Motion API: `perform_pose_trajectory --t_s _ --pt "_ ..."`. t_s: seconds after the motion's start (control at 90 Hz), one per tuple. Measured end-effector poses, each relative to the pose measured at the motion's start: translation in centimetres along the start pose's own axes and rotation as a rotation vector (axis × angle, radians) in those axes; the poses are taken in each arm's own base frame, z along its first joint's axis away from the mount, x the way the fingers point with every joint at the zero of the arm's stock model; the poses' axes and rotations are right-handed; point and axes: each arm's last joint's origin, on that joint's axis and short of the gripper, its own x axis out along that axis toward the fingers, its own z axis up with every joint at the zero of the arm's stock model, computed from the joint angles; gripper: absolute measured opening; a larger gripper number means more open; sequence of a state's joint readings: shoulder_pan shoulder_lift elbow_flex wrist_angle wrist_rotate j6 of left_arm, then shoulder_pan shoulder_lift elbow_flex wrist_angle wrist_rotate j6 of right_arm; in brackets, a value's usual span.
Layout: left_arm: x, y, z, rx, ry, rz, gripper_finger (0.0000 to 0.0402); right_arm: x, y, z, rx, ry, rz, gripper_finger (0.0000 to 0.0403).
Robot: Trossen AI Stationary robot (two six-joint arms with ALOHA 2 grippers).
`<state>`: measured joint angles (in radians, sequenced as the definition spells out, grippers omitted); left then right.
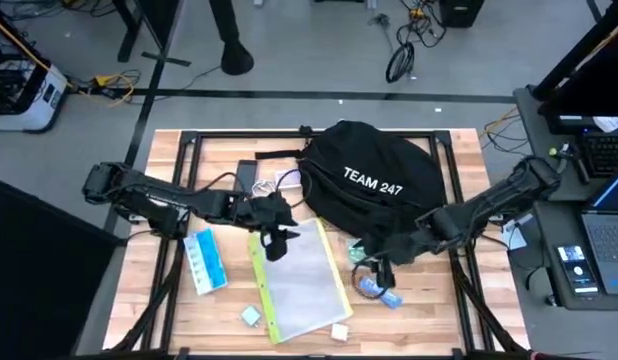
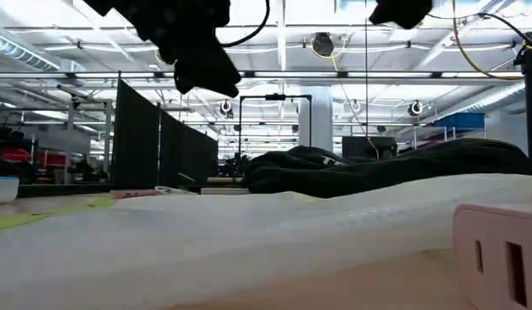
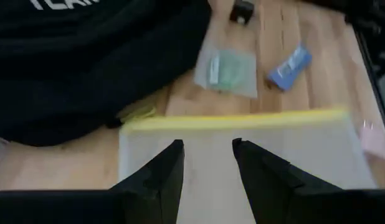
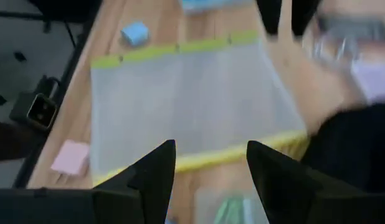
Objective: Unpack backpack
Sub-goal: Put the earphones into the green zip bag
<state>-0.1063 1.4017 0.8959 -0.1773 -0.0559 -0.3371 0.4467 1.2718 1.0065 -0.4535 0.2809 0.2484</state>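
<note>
Your backpack [image 1: 374, 180] lies at the far middle of the table [image 1: 449, 310], its white "TEAM 247" lettering facing up. Just in front of it you have a clear zip pouch with yellow edges [image 1: 299, 280] lying flat, one corner close to the bag's near rim. Your left gripper [image 1: 277, 240] hovers over the pouch's far end, beside the backpack, its fingers [image 3: 164, 177] spread apart with nothing between them. Your right gripper [image 1: 377, 262] sits at the bag's near right side, fingers [image 4: 270, 171] likewise parted and empty, above a small clear bag with green contents [image 1: 361, 252]. A blue packet [image 1: 377, 292] lies just nearer. On the left you see a blue-and-white box [image 1: 204, 262]; a small pale cube [image 1: 250, 316] and a pink block [image 1: 340, 331] rest near the front edge.
</note>
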Motion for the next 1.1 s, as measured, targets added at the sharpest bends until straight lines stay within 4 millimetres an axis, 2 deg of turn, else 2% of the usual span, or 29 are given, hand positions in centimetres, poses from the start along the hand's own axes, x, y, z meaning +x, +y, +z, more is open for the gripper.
perform_pose_trajectory --t_s 0.167,0.333,0.456,0.633,0.844,0.978,1.1 --pt "0.0 0.8 0.5 -0.088 -0.032 0.035 0.0134 0.7 -2.1 -2.1 -0.032 -0.117 0.085 0.0186" --pt "0.0 1.6 0.8 -0.085 -0.049 0.055 0.0134 1.0 -4.3 -4.3 0.005 -0.269 0.147 0.0186" --pt "0.0 2.1 1.2 -0.045 -0.071 0.067 0.0134 0.6 -6.2 -4.9 0.064 -0.377 0.113 0.0186" --pt "0.0 2.2 1.1 -0.048 -0.063 0.073 0.0134 -1.0 -8.0 -4.5 0.085 -0.484 0.043 0.0186" --pt "0.0 2.2 1.1 -0.048 -0.063 0.073 0.0134 -2.3 -8.4 -3.3 0.028 -0.630 0.014 0.0186" --pt "0.0 2.2 1.1 -0.047 -0.062 0.073 0.0134 -2.2 -8.4 -3.5 0.093 -0.607 0.035 0.0186" --pt "0.0 2.2 1.1 -0.047 -0.063 0.073 0.0134 -2.5 -9.0 -3.5 -0.010 -0.609 -0.032 0.0186"
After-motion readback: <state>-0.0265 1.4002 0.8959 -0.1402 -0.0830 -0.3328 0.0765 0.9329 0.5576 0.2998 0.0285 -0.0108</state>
